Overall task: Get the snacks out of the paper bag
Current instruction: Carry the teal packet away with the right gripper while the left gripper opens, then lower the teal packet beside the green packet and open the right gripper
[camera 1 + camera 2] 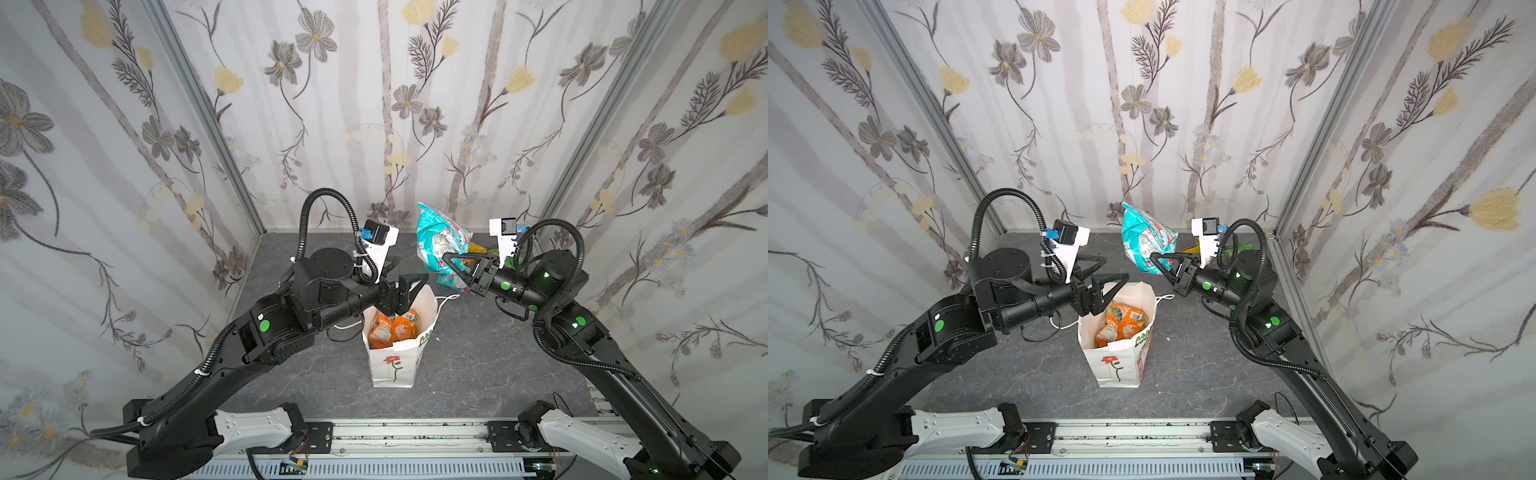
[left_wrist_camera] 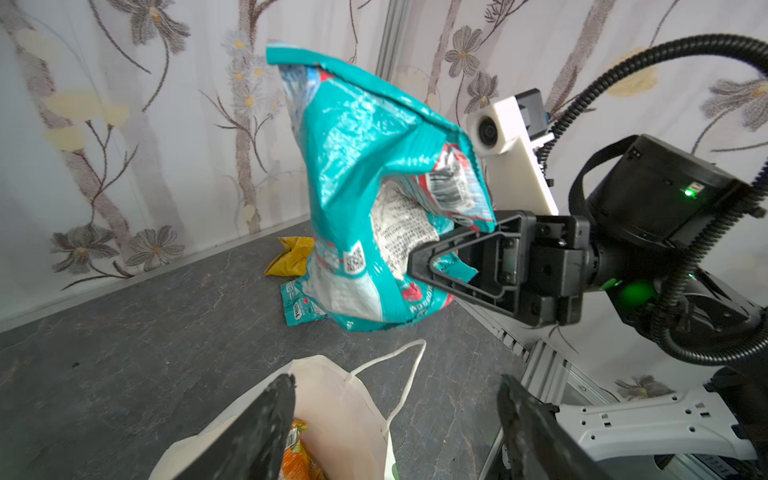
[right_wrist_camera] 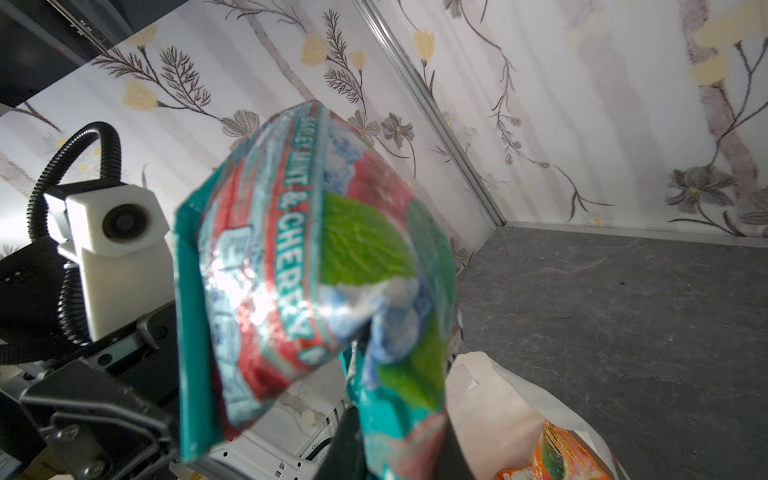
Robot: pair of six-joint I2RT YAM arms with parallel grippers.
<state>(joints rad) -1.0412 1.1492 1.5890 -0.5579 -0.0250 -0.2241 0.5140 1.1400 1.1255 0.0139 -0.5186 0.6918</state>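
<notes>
Your right gripper [image 1: 446,259] is pinching the crinkly teal-and-white foil packet [image 1: 436,230], so be carrying it clear of the tall white paper bag [image 1: 392,365] under your spread left gripper [image 1: 1115,268].

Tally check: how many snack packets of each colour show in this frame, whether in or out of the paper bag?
Teal-and-white packets: 2, one in the right gripper, one on the table
Orange packets: 2, in the paper bag
Yellow packet: 1, on the table
Green packet: 1, mostly hidden
Total: 6
</notes>
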